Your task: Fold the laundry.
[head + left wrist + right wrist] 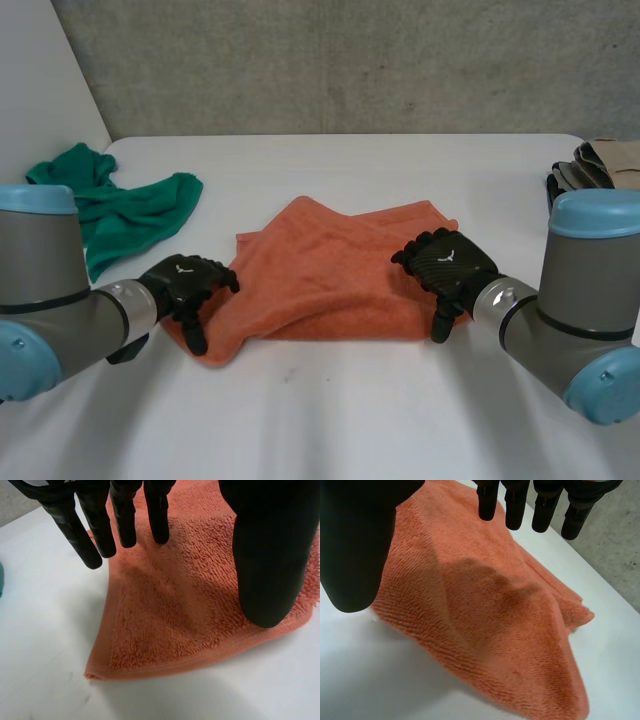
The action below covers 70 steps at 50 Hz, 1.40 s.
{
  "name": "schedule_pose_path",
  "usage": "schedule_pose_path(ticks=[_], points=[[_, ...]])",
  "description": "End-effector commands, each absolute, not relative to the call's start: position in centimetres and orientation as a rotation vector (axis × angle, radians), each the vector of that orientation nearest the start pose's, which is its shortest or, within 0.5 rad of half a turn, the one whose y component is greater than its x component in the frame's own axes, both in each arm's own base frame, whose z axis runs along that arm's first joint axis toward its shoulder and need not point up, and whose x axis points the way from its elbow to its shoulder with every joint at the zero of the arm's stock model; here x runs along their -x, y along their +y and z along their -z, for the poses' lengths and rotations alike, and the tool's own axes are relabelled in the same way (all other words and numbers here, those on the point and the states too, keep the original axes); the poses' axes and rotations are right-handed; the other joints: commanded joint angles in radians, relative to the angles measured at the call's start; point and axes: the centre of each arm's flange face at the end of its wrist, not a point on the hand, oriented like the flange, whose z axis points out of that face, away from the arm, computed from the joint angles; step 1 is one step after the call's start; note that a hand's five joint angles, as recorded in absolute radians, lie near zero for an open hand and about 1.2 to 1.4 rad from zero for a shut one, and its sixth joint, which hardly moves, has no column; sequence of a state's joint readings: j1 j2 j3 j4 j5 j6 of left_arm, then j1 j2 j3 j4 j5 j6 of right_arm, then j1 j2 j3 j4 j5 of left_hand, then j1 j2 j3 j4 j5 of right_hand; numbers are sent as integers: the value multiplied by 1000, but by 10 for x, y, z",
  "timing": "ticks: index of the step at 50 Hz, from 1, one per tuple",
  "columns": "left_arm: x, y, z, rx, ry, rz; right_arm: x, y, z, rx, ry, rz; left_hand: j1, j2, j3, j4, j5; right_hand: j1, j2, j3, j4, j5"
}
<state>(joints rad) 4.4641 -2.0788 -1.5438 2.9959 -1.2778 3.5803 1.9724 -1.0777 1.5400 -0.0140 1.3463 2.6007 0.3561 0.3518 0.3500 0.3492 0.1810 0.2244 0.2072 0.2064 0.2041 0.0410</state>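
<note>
Orange towel [340, 270], position? (K.)

Lies rumpled on the white worktop [330, 420] between the two hands, one layer flopped loosely over another. Left hand [185, 282] is at the towel's near corner [95, 672]. Right hand [447, 265] is over the opposite near edge. (M.)

Hand states? (K.)

Left: fingers [125, 515] straight and hanging just above the terry. The thumb [265, 570] is on or just off the cloth; contact is unclear. Nothing pinched, so unclenched. Right: fingers [515, 505] clear of the towel, with the thumb [355, 545] beside its edge. Also unclenched and empty. (M.)

Risks from here? (K.)

My judgement only.
- **Left grasp:** the left thumb sits inboard of the corner. Closing there would likely bunch mid-cloth rather than the hem, so the corner droops and the fold goes skew.
- **Right grasp:** under the right hand the towel looks doubled. A pinch could catch the top layer alone and drag the lower one crooked.
- **Uneven closing:** the towel may slide on the smooth worktop.
- **Wide left sweep:** this could snag the green cloth [120, 205] beyond that hand, though the two are apart. (M.)

Counts? (K.)

- Orange towel: one.
- Green cloth: one.
- Stack [590, 165] of dark and tan cloth beyond the right hand: at least two pieces; exact number not readable.
- Hands: two.
- Worktop: one. (M.)
</note>
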Motion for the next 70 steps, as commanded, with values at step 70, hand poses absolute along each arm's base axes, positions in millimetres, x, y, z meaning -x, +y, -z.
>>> schedule_pose_path(ticks=[70], points=[[256, -236, -298, -828, 2389, 2221, -310, -265, -181, 789, 2222, 1395, 1040, 1044, 1046, 1047, 1041, 123, 141, 141, 144, 132]])
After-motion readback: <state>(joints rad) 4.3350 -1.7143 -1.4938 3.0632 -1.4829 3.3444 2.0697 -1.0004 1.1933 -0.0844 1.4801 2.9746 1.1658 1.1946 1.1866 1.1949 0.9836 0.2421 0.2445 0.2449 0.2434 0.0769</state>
